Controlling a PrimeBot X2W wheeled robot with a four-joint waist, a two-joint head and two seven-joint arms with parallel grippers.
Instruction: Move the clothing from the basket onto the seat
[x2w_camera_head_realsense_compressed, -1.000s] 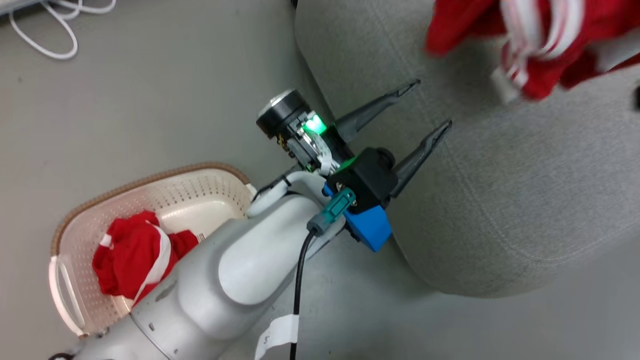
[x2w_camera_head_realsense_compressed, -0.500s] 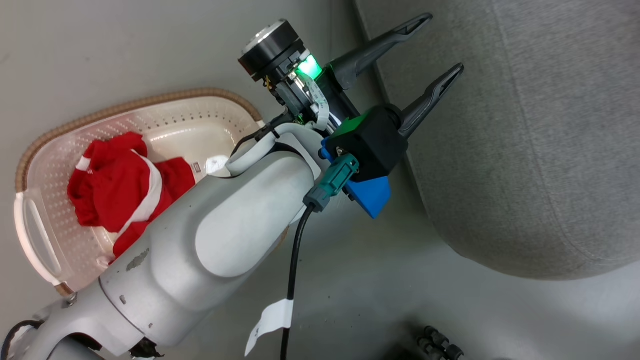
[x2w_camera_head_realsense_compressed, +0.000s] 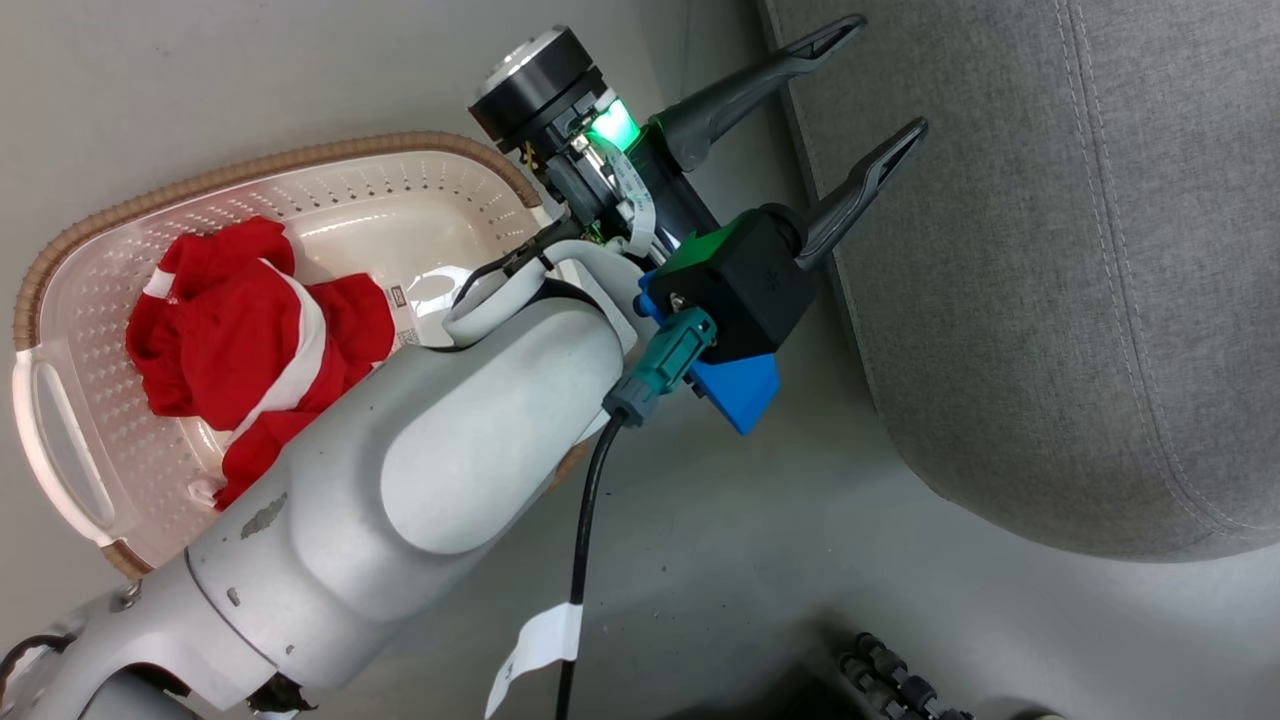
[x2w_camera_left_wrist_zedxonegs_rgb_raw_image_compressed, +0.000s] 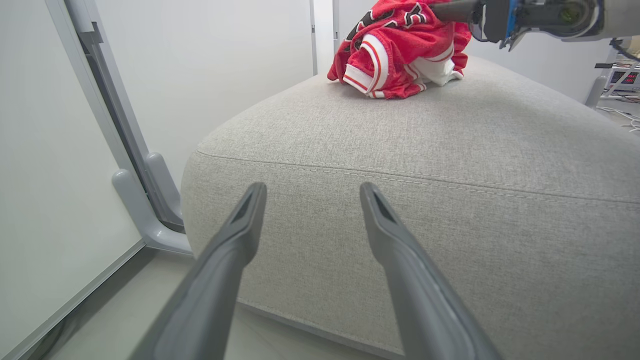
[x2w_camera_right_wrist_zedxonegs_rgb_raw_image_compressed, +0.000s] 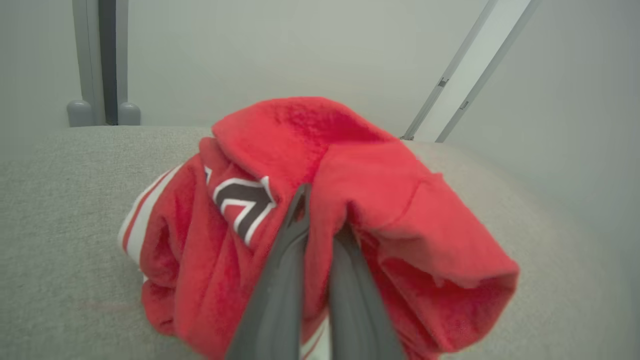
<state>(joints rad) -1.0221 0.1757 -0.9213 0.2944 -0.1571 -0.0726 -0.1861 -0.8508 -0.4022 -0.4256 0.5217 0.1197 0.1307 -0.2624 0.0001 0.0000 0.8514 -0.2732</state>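
The left gripper (x2w_camera_head_realsense_compressed: 890, 75) is held wide open and empty, its fingers pointed at the side of the grey sofa (x2w_camera_head_realsense_compressed: 1050, 300). The right gripper (x2w_camera_right_wrist_zedxonegs_rgb_raw_image_compressed: 322, 220) is closed on a fold of the red jersey (x2w_camera_right_wrist_zedxonegs_rgb_raw_image_compressed: 380, 200), which is bunched on top of the sofa's seat. A second red garment (x2w_camera_head_realsense_compressed: 250, 340) is seen crumpled inside the white basket (x2w_camera_head_realsense_compressed: 60, 470), which is set on the floor (x2w_camera_head_realsense_compressed: 700, 560) near the sofa.

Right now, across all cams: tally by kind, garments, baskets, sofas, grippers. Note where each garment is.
Red garments: 2 (bundle in the basket, jersey on the sofa)
Baskets: 1
Sofas: 1
Grippers: 2 (left gripper open, right gripper shut on the jersey)
Total: 6
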